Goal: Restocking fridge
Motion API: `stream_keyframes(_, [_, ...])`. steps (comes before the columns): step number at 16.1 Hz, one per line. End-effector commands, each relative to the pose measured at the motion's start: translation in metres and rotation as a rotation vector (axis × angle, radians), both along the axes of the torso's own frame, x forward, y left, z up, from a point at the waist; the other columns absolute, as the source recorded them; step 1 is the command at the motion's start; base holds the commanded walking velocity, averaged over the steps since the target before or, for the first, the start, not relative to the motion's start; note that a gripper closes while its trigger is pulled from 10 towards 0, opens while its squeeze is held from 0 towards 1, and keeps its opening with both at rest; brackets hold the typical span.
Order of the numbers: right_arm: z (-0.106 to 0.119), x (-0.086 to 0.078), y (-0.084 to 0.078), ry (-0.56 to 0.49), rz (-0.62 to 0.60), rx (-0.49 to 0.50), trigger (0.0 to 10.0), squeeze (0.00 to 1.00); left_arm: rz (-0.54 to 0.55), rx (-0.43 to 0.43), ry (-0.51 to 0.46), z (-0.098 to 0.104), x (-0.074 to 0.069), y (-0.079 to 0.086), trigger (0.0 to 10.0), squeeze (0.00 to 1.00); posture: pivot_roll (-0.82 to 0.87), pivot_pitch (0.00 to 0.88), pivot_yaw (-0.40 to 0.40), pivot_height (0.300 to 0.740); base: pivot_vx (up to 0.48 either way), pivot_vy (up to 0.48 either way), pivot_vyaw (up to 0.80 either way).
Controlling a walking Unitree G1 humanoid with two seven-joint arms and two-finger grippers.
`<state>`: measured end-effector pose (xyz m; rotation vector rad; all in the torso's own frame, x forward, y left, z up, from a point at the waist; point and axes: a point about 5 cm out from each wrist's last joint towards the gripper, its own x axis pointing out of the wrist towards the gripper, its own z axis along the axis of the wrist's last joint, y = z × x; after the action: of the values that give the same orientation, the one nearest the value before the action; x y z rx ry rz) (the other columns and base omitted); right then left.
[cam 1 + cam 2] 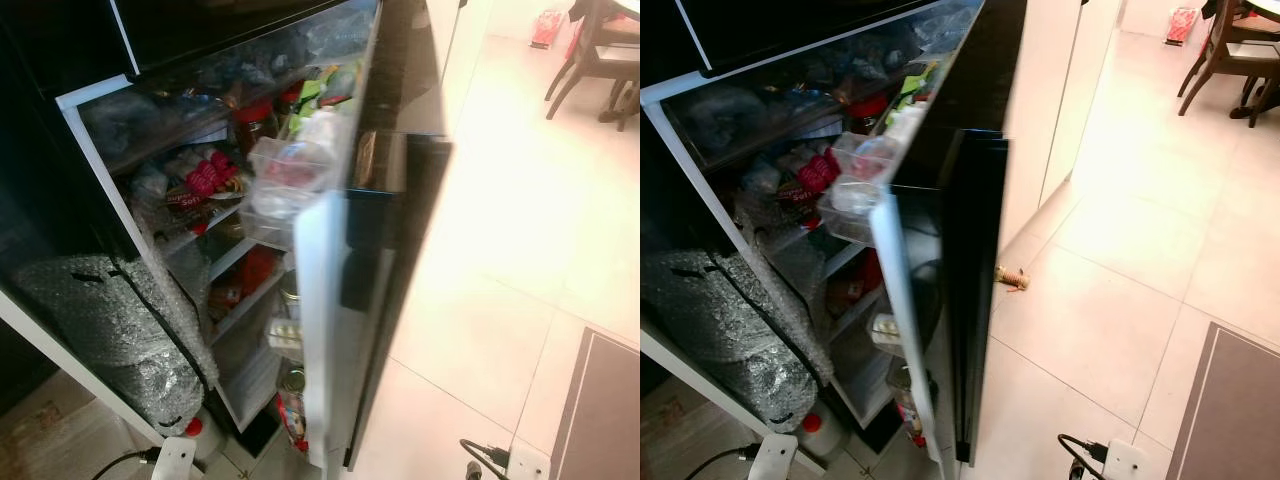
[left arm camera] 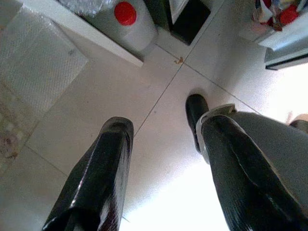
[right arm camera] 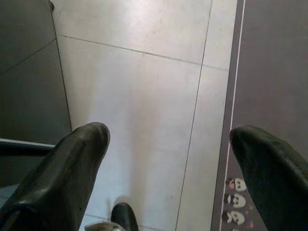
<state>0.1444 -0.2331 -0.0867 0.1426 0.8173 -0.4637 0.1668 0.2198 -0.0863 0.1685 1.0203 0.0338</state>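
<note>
Looking down from our head camera, we face a fridge [image 1: 150, 180] whose door [image 1: 330, 330] stands open, edge toward us. Our left gripper [image 2: 161, 168] hangs low over the pale tiled floor [image 2: 96, 96]; its two black fingers [image 2: 101, 178] are spread wide, holding nothing and touching nothing. Our right gripper [image 3: 166, 168] hangs over floor tiles too, beside the edge of a grey mat [image 3: 274, 62], its fingers likewise wide apart and empty.

The fridge shelves [image 1: 235, 255] are crowded. Near the front edge of an upper shelf sit red packets [image 1: 205, 180] and a red-lidded jar [image 1: 255, 118]. At the top of the door, clear plastic tubs [image 1: 290, 175] sit in a bin; what is in them is too blurred to tell. Lower door bins [image 1: 895, 375] hold small jars and packets we cannot make out.

To the left of the fridge a bundle in bubble wrap [image 1: 110, 320] leans against a white frame. At its foot stands a white jug with a red cap [image 2: 126, 14], close to the fridge's bottom corner. A black cable and white part at the top of our right gripper show by the mat.
</note>
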Motion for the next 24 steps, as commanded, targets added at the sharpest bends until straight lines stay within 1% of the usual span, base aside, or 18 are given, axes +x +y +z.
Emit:
stream_keyframes(1, [0.001, -0.001, 0.0, -0.006, 0.022, -0.025, 10.0, 0.0, -0.011, 0.011, 0.013, -0.001, -0.005, 0.004, 10.0, 0.0, -0.16, 0.0, 0.027, 0.74, 0.0, 0.0, 0.0])
stream_keyframes(2, [0.025, 0.027, -0.015, -0.198, 0.032, -0.125, 10.0, 0.0, -0.005, 0.012, 0.013, -0.001, -0.006, 0.005, 10.0, 0.0, -0.16, 0.0, 0.029, 0.74, 0.0, 0.0, 0.0])
stream_keyframes(3, [0.046, 0.045, -0.023, -0.333, 0.058, -0.222, 10.0, 0.0, -0.002, 0.013, 0.012, -0.001, -0.007, 0.006, 10.0, 0.0, -0.16, 0.0, 0.032, 0.74, 0.0, 0.0, 0.0])
stream_keyframes(5, [0.058, 0.052, -0.026, -0.42, 0.072, -0.274, 10.0, 0.0, 0.002, 0.013, 0.01, -0.002, -0.009, 0.009, 10.0, 0.0, -0.17, 0.0, 0.039, 0.74, 0.0, 0.0, 0.0])
stream_keyframes(6, [0.069, 0.058, -0.028, -0.49, 0.07, -0.294, 10.0, 0.0, 0.011, 0.008, 0.003, -0.001, -0.011, 0.011, 10.0, 0.0, -0.17, 0.0, 0.042, 0.74, 0.0, 0.0, 0.0])
stream_keyframes(7, [0.074, 0.061, -0.027, -0.525, 0.083, -0.308, 10.0, 0.0, 0.016, 0.006, 0.002, -0.001, -0.012, 0.013, 10.0, 0.0, -0.17, 0.0, 0.043, 0.74, 0.0, 0.0, 0.0])
stream_keyframes(9, [0.084, 0.064, -0.025, -0.581, 0.114, -0.317, 10.0, 0.0, 0.026, 0.008, 0.003, -0.002, -0.017, 0.017, 10.0, 0.0, -0.17, 0.0, 0.045, 0.74, 0.0, 0.0, 0.0])
stream_keyframes(10, [0.09, 0.066, -0.019, -0.621, 0.154, -0.292, 10.0, 0.0, 0.051, 0.004, 0.0, -0.002, -0.021, 0.021, 10.0, 0.0, -0.17, 0.0, 0.048, 0.74, 0.0, 0.0, 0.0])
stream_keyframes(12, [0.095, 0.068, -0.005, -0.651, 0.27, -0.222, 10.0, 0.0, 0.091, 0.006, 0.016, -0.004, -0.031, 0.028, 10.0, 0.0, -0.18, 0.0, 0.043, 0.74, 0.0, 0.0, 0.0])
stream_keyframes(13, [0.096, 0.069, -0.002, -0.656, 0.3, -0.214, 10.0, 0.0, 0.107, 0.005, 0.022, -0.005, -0.034, 0.029, 10.0, 0.0, -0.18, 0.0, 0.041, 0.74, 0.0, 0.0, 0.0])
stream_keyframes(15, [0.102, 0.068, -0.005, -0.667, 0.297, -0.213, 10.0, 0.0, 0.111, 0.004, 0.02, -0.005, -0.035, 0.029, 10.0, 0.0, -0.17, 0.0, 0.032, 0.74, 0.0, 0.0, 0.3])
stream_keyframes(19, [0.104, 0.069, -0.012, -0.651, 0.297, -0.204, 10.0, 0.0, 0.1, 0.001, 0.0, -0.003, -0.029, 0.028, 10.0, 0.0, -0.17, 0.0, 0.03, 0.74, 0.0, 0.0, 0.77])
stream_keyframes(22, [0.103, 0.071, -0.012, -0.638, 0.292, -0.197, 10.0, 0.0, 0.07, 0.008, 0.005, -0.002, -0.027, 0.028, 10.0, 0.0, -0.17, 0.0, 0.033, 0.74, 0.0, 0.0, 0.74])
stream_keyframes(24, [0.099, 0.069, -0.011, -0.613, 0.286, -0.188, 10.0, 0.0, 0.071, 0.007, 0.004, -0.002, -0.027, 0.028, 10.0, 0.0, -0.16, 0.0, 0.03, 0.74, 0.0, 0.0, 0.0])
